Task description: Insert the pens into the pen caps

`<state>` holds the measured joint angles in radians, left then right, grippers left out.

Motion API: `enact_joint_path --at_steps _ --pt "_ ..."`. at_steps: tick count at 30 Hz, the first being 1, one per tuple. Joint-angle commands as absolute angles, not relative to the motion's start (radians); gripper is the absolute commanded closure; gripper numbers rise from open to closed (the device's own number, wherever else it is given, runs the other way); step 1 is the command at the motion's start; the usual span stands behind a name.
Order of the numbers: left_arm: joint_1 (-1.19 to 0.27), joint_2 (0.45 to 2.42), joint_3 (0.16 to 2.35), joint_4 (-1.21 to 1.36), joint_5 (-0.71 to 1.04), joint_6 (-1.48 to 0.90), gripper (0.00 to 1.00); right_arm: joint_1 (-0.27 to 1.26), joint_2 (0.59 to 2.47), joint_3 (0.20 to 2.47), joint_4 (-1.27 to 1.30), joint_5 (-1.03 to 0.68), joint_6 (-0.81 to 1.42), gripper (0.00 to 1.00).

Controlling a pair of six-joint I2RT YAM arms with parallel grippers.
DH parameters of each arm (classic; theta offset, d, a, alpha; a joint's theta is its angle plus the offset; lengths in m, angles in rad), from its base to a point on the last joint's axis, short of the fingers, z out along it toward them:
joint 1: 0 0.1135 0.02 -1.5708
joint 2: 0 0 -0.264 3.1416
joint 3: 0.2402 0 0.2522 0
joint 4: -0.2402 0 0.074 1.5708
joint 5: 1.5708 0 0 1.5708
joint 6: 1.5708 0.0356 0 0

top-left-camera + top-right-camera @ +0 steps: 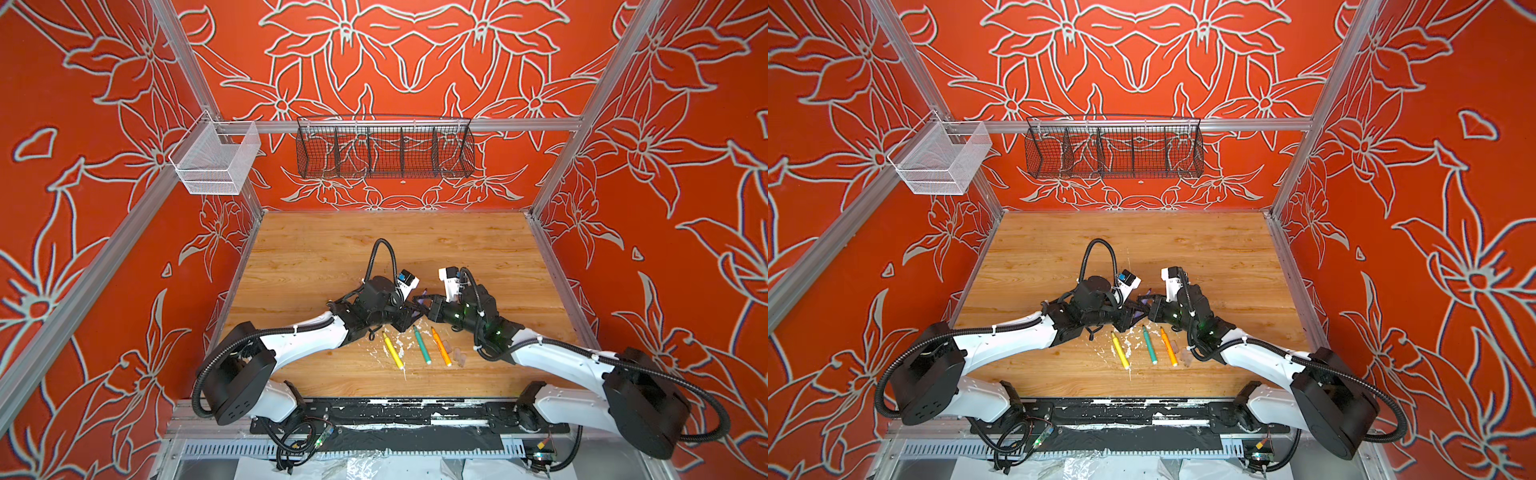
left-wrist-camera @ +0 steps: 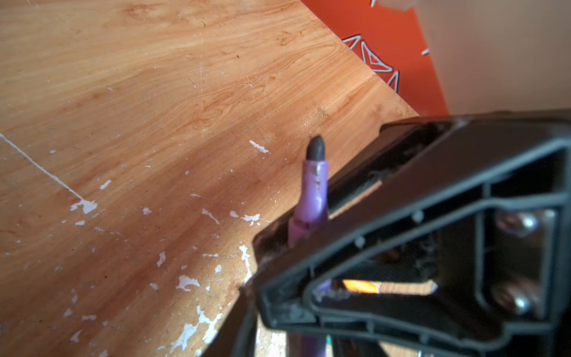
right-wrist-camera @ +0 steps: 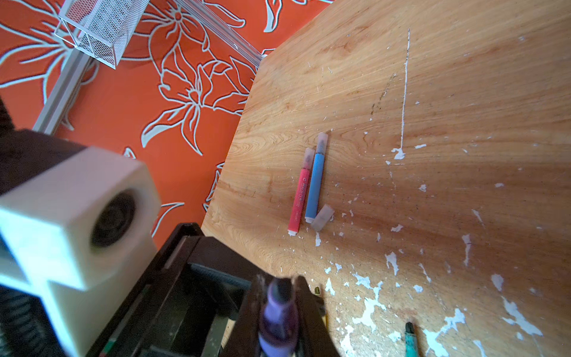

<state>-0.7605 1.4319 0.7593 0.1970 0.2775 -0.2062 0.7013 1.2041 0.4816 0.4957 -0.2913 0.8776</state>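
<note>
Both grippers meet over the middle of the wooden table [image 1: 316, 266]. My right gripper [image 3: 279, 282] is shut on a purple pen [image 3: 278, 312]; its dark tip [image 2: 315, 148] is bare. My left gripper [image 1: 409, 311] stands around the same pen's lower barrel [image 2: 309, 344], jaws slightly apart with table showing beside the barrel. Uncapped yellow [image 1: 392, 350], green [image 1: 422, 345] and orange [image 1: 441, 347] pens lie near the front, with loose pen caps [image 1: 458, 356] to their right. Pink [image 3: 301, 191] and blue [image 3: 316, 179] pens lie side by side with caps on, a loose cap [image 3: 322, 218] beside them.
White flecks [image 1: 400, 345] litter the table's front middle. A white mesh basket [image 1: 216, 160] hangs on the left frame rail and a black wire basket [image 1: 384, 149] on the back rail. Red patterned walls enclose the table on three sides.
</note>
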Motion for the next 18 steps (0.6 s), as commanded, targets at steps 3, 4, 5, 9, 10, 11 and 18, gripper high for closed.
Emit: enact_joint_path --at_steps 3,4,5,9,10,11,18 --pt "-0.764 1.436 0.774 0.241 0.284 -0.205 0.87 0.703 1.153 0.493 0.501 -0.288 0.878 1.00" --pt "-0.764 1.433 0.773 0.244 0.283 -0.204 0.95 0.703 1.147 0.493 0.498 -0.280 0.875 1.00" --pt "-0.763 1.429 0.773 0.243 0.279 -0.203 1.00 0.703 1.146 0.490 0.496 -0.273 0.874 0.95" --pt "-0.751 1.411 0.769 0.241 0.264 -0.233 1.00 0.703 1.150 0.495 0.490 -0.265 0.854 0.54" --pt "-0.741 1.403 0.763 0.245 0.265 -0.247 1.00 0.703 1.151 0.499 0.482 -0.263 0.846 0.50" --pt "-0.724 1.392 0.753 0.250 0.268 -0.266 1.00 0.703 1.152 0.504 0.477 -0.260 0.836 0.46" --pt "-0.515 1.228 0.597 0.307 0.248 -0.422 1.00 0.703 1.125 0.544 0.339 -0.167 0.758 0.37"
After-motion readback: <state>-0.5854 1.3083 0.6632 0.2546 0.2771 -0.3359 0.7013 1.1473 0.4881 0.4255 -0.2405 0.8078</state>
